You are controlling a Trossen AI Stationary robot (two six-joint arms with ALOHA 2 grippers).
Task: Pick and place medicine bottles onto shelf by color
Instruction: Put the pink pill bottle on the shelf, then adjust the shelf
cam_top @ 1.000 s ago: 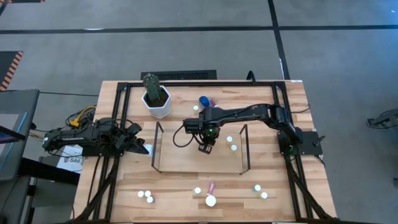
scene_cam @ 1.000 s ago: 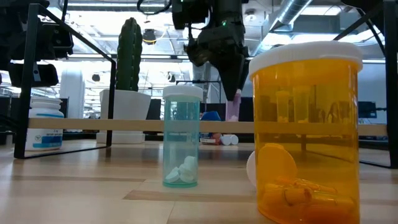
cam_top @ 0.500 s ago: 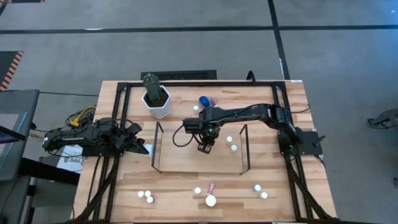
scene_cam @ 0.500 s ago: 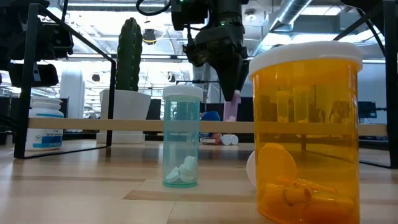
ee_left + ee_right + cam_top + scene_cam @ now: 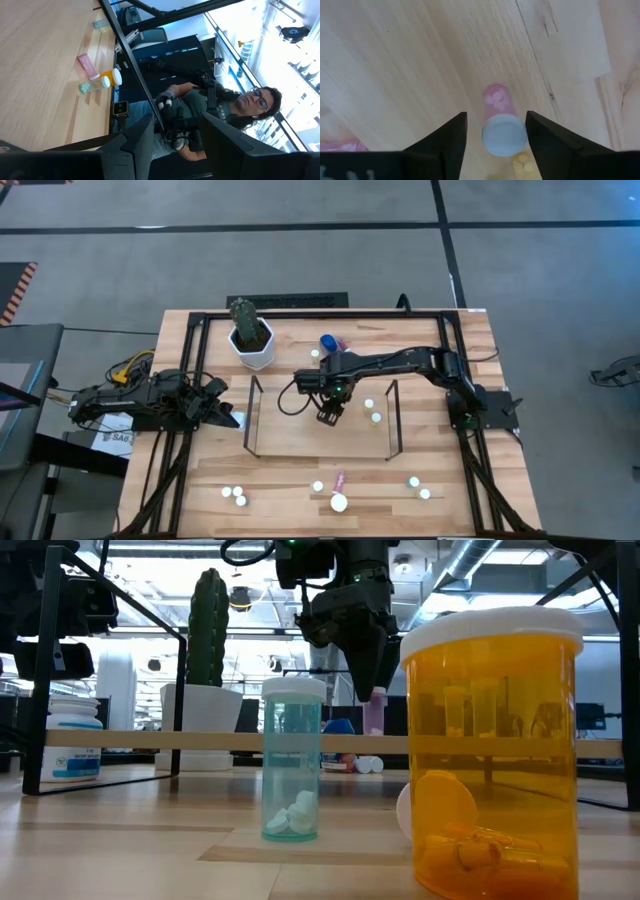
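A small pink medicine bottle [image 5: 496, 100] with a white cap [image 5: 504, 136] stands upright on the light-wood shelf [image 5: 300, 442], also seen as a pink bottle [image 5: 375, 712] in the low view. My right gripper [image 5: 496, 122] hangs over it, pointing down and open, one finger on either side of the cap with a gap on only one. In the high view my right gripper [image 5: 327, 418] is over the shelf's middle. My left gripper [image 5: 230, 418] waits level at the table's left, open and with nothing between its fingers.
Two white-capped bottles [image 5: 372, 410] stand on the shelf's right part. A blue-capped bottle [image 5: 327, 342] and the cactus pot [image 5: 252, 342] are behind the shelf. Several bottles [image 5: 339, 502] stand along the near edge, among them an orange one [image 5: 490, 750] and a teal one [image 5: 293, 760].
My right gripper has opened over the shelf and let go of the pink bottle. The bottle, tilted between the fingers before, now stands upright on the shelf. The arm itself has kept its place.
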